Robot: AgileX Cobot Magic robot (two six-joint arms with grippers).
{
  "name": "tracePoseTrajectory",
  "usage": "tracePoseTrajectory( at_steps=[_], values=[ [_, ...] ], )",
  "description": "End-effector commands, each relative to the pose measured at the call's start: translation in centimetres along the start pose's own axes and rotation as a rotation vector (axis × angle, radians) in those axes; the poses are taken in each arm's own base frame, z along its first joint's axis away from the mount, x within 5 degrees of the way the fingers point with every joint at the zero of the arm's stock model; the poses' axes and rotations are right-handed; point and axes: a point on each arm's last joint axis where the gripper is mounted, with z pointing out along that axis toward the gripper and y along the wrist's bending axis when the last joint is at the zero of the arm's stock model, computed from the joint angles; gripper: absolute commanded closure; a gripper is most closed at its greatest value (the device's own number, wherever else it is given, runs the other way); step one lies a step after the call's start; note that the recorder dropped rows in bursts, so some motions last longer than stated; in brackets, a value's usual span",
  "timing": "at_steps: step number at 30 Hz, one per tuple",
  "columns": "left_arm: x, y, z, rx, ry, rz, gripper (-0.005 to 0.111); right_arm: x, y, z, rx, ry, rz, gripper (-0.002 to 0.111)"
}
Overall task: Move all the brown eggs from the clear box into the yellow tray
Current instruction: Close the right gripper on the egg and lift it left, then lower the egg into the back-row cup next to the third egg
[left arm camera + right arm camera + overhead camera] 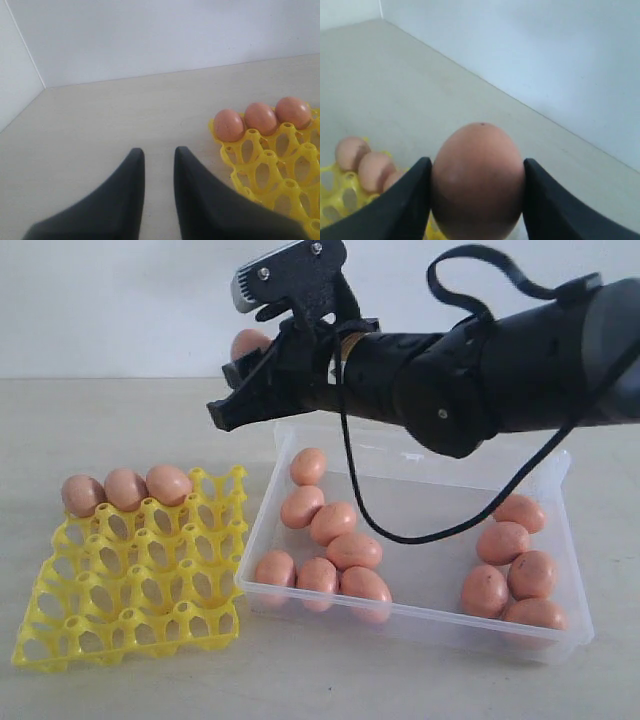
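My right gripper (240,365) hangs in the air above the gap between the yellow tray (120,640) and the clear box (430,490), shut on one brown egg (248,343). The right wrist view shows that egg (477,180) pressed between both black fingers of the gripper (476,165). Three brown eggs (125,488) sit in the tray's back row. Several more lie in the box in a left cluster (333,523) and a right cluster (503,542). My left gripper (159,152) is open and empty over bare table beside the tray (230,156).
The right arm (500,360) spans the box from the right, and its black cable (400,535) loops down over the box. A pale wall (120,300) backs the table. Most tray cells hold nothing.
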Motion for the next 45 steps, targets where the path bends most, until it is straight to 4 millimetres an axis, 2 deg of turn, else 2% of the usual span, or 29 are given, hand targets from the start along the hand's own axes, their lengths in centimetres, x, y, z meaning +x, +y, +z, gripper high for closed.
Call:
tracePoseTrajectory(
  at_steps=[1,7,15,19,25,37,45],
  values=[
    [0.1,0.0,0.0,-0.001,0.0,-0.004,0.085,0.6,1.3,1.5,-0.046,-0.116,0.038,0.108],
    [0.1,0.0,0.0,-0.001,0.0,-0.004,0.085,2.9,2.2,3.6,-0.085,-0.131,0.042,0.108],
    [0.1,0.0,0.0,-0.001,0.0,-0.004,0.085,3.3,3.6,6.6,-0.129,-0.132,0.053,0.108],
    [0.1,0.0,0.0,-0.001,0.0,-0.004,0.085,4.7,4.2,7.8,-0.142,-0.092,0.073,0.108],
    [0.1,0.0,0.0,-0.001,0.0,-0.004,0.085,7.1,4.7,8.6,-0.144,-0.005,0.072,0.108],
    [0.1,0.0,0.0,-0.001,0.0,-0.004,0.085,8.6,4.4,9.4,-0.125,0.019,0.067,0.108],
    [0.1,0.0,0.0,-0.001,0.0,-0.004,0.085,8.5,3.3,9.9,-0.1,0.012,0.034,0.108]
  ],
)
